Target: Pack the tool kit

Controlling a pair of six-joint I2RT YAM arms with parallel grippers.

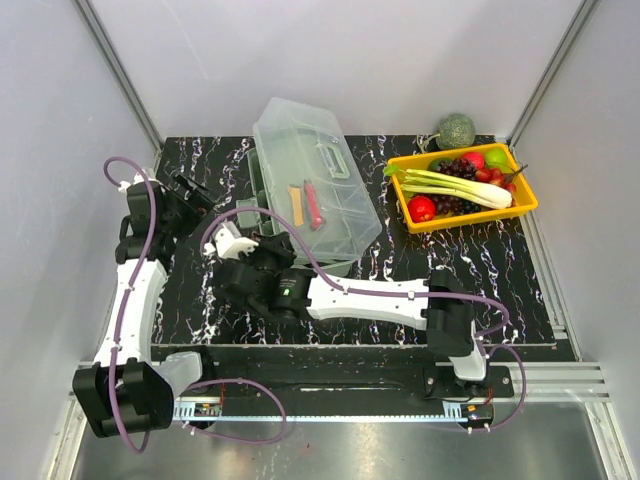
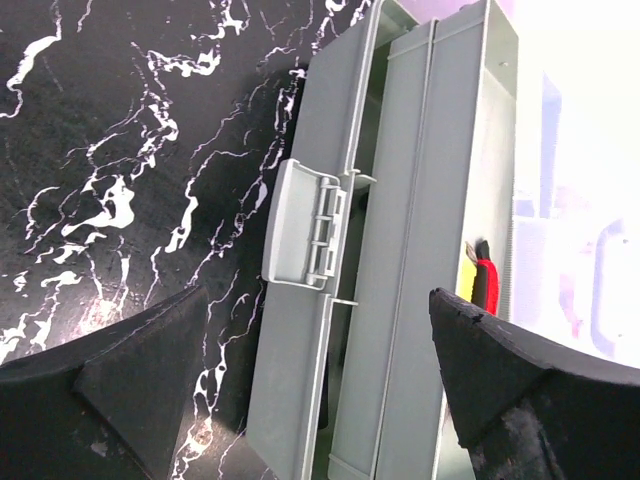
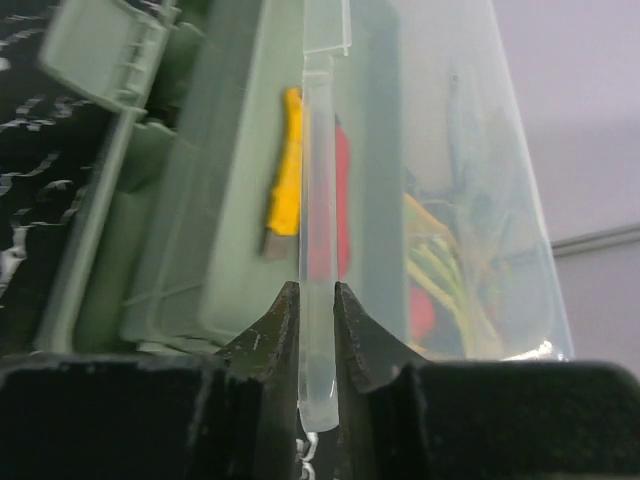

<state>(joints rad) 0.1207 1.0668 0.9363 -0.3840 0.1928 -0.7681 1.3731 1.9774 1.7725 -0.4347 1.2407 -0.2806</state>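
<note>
The pale grey-green toolbox (image 1: 262, 212) stands at mid table with its translucent lid (image 1: 310, 170) tilted up and half lowered. A yellow utility knife (image 1: 295, 205) and a red one (image 1: 314, 204) show through the lid. My right gripper (image 3: 318, 322) is shut on the lid's front edge (image 3: 318, 250); the yellow knife (image 3: 285, 200) lies just beyond it. My left gripper (image 2: 320, 370) is open above the table left of the toolbox, facing a grey tray (image 2: 400, 300) and the front latch (image 2: 305, 225). It holds nothing.
An orange-yellow tray (image 1: 466, 219) of fruit and vegetables sits at the right rear, with a green round vegetable (image 1: 456, 131) behind it. White walls close in the table at both sides and the rear. The right arm lies across the table's front.
</note>
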